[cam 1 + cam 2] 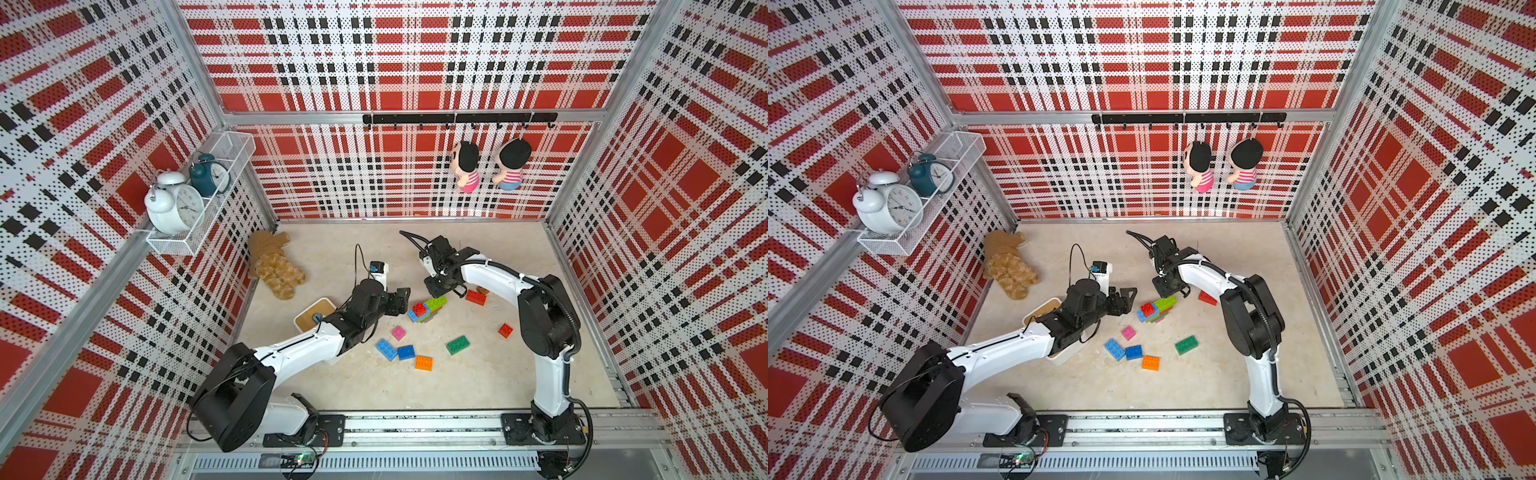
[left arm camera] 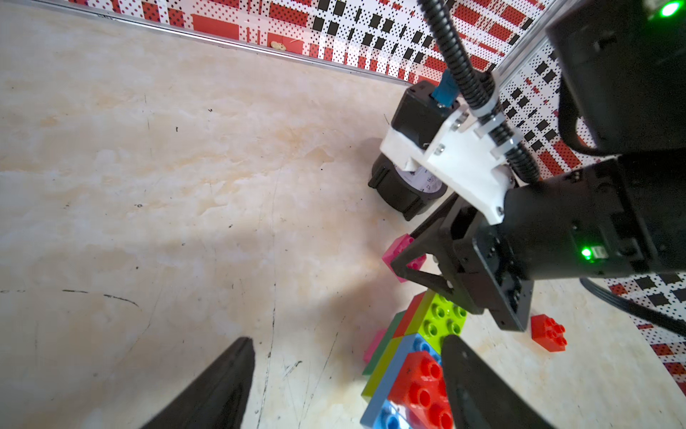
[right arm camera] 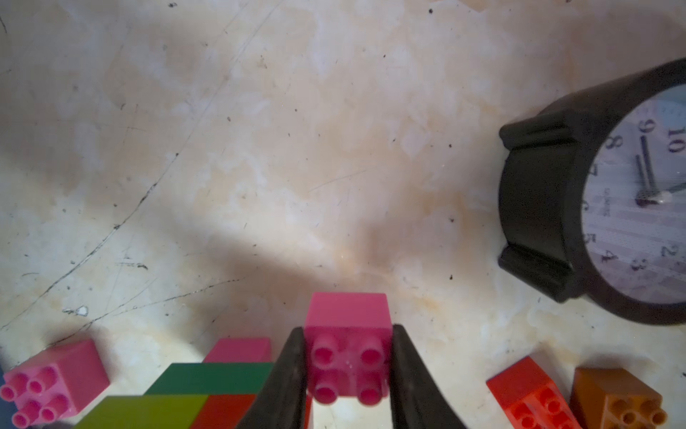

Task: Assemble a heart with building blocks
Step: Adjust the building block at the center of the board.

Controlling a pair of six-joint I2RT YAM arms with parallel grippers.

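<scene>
A part-built stack of blocks (image 1: 428, 309) in red, lime, light blue and green lies mid-floor, seen in both top views. My left gripper (image 2: 349, 375) is open just left of it, and well above the floor, not touching the stack. My right gripper (image 3: 347, 358) is shut on a pink two-by-two block (image 3: 349, 334), held just above the floor at the stack's far side. Loose blocks lie in front: pink (image 1: 398, 332), light blue (image 1: 386, 349), blue (image 1: 406, 352), orange (image 1: 423, 362), green (image 1: 457, 345) and red (image 1: 505, 330).
A black alarm clock (image 3: 594, 193) lies on the floor beside my right gripper. A red block (image 1: 476, 297) and a brown block (image 3: 618, 401) sit right of the stack. A white tray (image 1: 309, 316) lies under my left arm, and a plush bear (image 1: 274, 266) is at the back left.
</scene>
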